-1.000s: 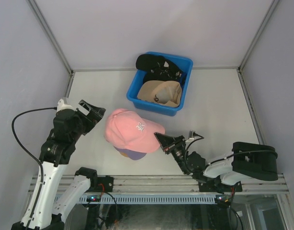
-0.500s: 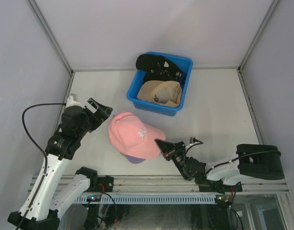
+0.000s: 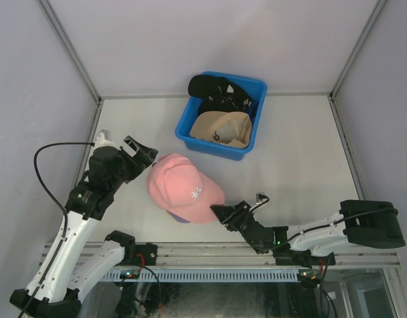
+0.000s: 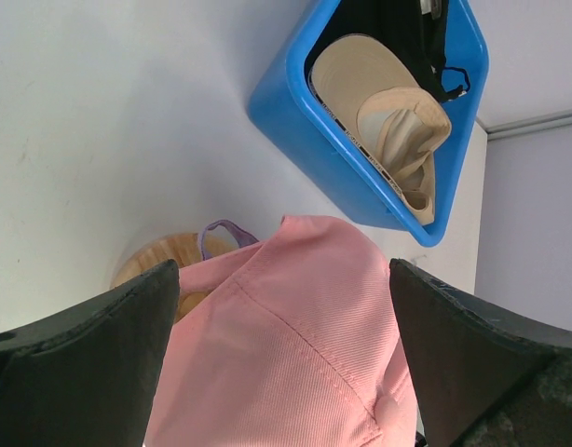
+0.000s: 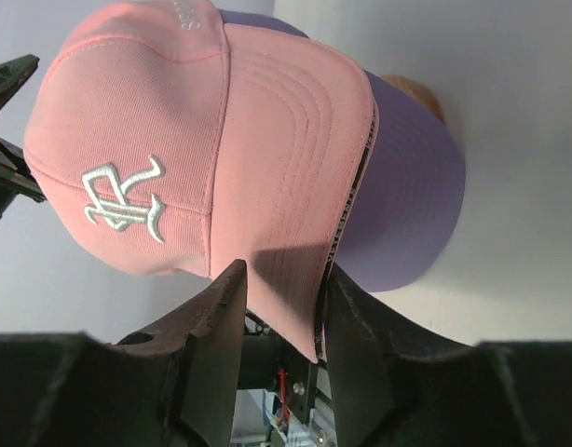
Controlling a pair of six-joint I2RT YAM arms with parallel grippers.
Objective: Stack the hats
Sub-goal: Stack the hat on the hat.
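A pink hat [image 3: 183,189] with a white logo sits on top of a lavender hat [image 3: 180,216], whose brim [image 5: 407,205] shows under the pink one. Both rest on a round wooden stand [image 4: 146,265]. My right gripper [image 3: 220,213] is at the pink brim's tip. Its jaws [image 5: 284,279] are open, with the brim loose between them and lying against one finger. My left gripper [image 3: 138,154] is open wide and straddles the back of the pink crown [image 4: 295,345] without touching it. A tan hat [image 3: 220,129] and a black hat [image 3: 213,86] lie in the bin.
A blue plastic bin [image 3: 183,129] stands at the back centre of the white table, just beyond the pink hat. Grey walls close in the left, right and back. A metal rail runs along the near edge by the arm bases.
My right gripper's jaws have parted from a shut grip on the pink brim, and it has dropped toward the near edge. The pink hat has settled lower over the lavender one. My left gripper moved in to the crown.
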